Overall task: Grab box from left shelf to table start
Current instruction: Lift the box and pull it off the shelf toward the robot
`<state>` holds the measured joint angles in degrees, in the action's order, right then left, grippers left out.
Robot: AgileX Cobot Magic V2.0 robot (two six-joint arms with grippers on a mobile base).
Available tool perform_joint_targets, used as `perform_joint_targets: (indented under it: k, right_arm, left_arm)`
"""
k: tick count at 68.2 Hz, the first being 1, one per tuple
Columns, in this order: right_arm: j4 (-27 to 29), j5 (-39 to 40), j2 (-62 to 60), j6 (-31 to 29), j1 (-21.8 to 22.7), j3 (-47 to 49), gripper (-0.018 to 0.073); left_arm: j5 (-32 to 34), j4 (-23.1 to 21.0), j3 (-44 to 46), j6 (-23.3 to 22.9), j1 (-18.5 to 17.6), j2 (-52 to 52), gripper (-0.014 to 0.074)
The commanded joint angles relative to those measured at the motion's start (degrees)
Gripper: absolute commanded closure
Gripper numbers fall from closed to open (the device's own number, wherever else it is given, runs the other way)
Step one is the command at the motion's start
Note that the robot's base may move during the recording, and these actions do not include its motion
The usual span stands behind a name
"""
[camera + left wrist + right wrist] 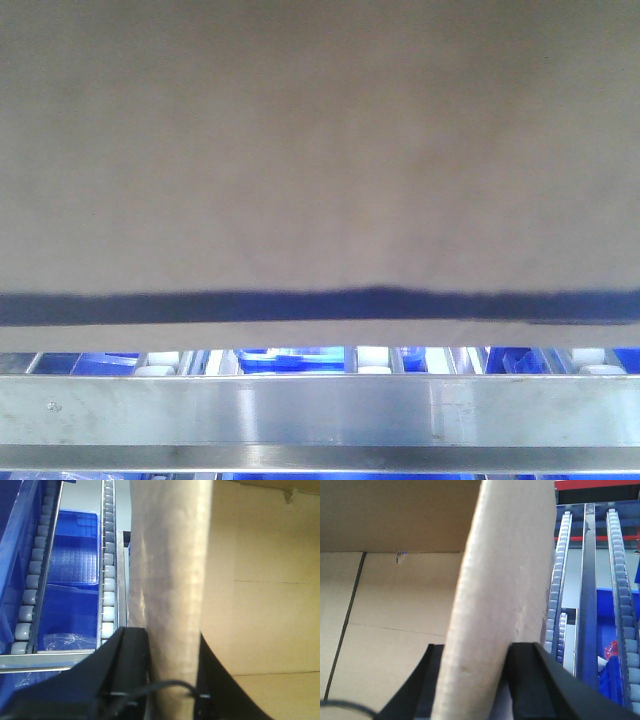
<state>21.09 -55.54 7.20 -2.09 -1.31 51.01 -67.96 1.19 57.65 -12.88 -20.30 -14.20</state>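
Note:
A brown cardboard box fills most of the front view, very close to the camera, with a dark blue stripe along its lower edge. My left gripper is shut on the box's left side wall, one black finger outside and one inside. My right gripper is shut on the box's right side wall the same way. The open box's bare inside shows in both wrist views.
A metal shelf rail runs across below the box. Roller tracks and blue plastic bins lie on the shelf beside and under the box.

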Motion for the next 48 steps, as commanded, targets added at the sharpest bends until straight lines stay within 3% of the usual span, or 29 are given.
perform_joint_targets:
  k: [1,48]
  right_arm:
    - [-3.47,9.94,1.11,-0.49,0.22,1.60,0.0502]
    - [-3.47,9.58,1.11,-0.49,0.22,1.60,0.0502]
  left_arm:
    - [9.97,-0.10,2.31,-1.19,-0.32,-0.28,0.0696]
    - [9.97,-0.10,2.31,-1.19,-0.32,-0.28,0.0696]
